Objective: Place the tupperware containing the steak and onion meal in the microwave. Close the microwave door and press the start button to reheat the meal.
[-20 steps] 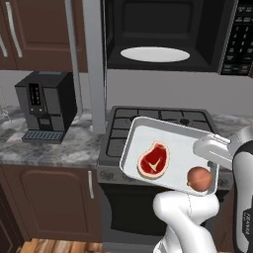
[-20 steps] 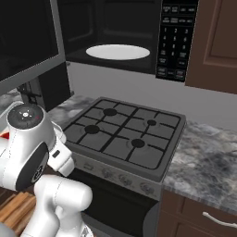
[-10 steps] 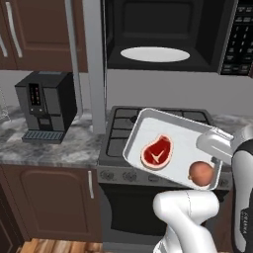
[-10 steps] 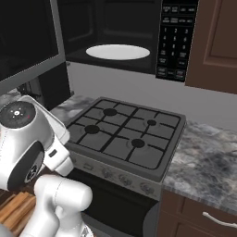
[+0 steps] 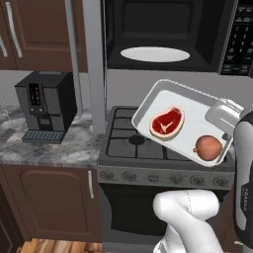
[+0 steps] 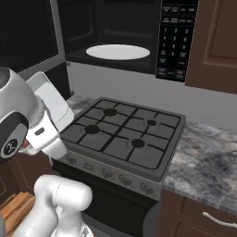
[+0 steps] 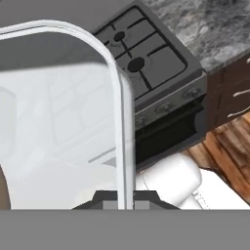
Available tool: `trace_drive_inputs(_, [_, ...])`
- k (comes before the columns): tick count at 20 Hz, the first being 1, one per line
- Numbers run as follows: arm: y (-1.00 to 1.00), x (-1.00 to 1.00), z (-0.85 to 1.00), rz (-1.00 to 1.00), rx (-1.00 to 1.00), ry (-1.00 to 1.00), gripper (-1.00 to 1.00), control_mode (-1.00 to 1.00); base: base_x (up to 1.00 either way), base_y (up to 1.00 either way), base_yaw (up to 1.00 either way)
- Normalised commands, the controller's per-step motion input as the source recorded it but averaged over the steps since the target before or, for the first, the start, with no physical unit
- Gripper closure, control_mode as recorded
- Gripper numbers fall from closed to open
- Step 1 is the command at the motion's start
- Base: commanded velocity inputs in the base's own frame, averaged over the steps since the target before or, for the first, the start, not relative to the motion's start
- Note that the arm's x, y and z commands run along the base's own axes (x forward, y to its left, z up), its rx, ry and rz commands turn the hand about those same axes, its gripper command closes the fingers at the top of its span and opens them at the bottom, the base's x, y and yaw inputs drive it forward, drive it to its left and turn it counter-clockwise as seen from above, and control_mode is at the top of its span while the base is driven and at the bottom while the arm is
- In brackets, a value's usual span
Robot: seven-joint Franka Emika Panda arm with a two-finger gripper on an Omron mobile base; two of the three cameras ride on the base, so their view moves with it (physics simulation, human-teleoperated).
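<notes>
Tupperware (image 5: 190,114), the shallow pale grey-white tray with rounded corners and a low raised rim, hangs tilted in the air over the black gas stove (image 5: 148,143), below the open cavity of the large black built-in microwave (image 5: 163,34). You have the gripper (image 7: 125,197) clamped on its thin rim at the right end, jaws nearly together with the wall between them. The flat red heart-shaped steak (image 5: 167,121) lies mid-tray; the small round reddish-brown onion (image 5: 209,147) sits at the lower end, near the rim.

You are in the carrying step. Next, I judge, you need to level the tray, raise it to the cavity and set it on the round white turntable plate (image 5: 155,54). The smooth tray looks slippery and the onion can roll, so tilt is your risk. The microwave door (image 6: 28,32) stands open at the left.
</notes>
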Motion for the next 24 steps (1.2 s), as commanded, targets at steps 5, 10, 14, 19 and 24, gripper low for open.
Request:
trace_drive_inputs(5, [-0.15,-0.03,0.14,-0.14,0.03,-0.11,1.0,-1.0,0.0,0.0,0.0])
trace_drive_inputs(10, [-0.42,0.02,0.02,-0.03,0.39,-0.04,1.0,-1.0,0.0,0.0,0.0])
trace_drive_inputs(14, [0.0,0.28,0.31,-0.15,0.32,-0.08,1.0,-1.0,0.0,0.0,0.0])
trace_drive_inputs(19, [0.11,0.17,0.67,-0.17,0.06,-0.01,1.0,-1.0,0.0,0.0,0.0])
trace_drive_inputs(24, [0.04,0.27,0.41,-0.14,0.0,0.05,1.0,-1.0,0.0,0.0,0.0])
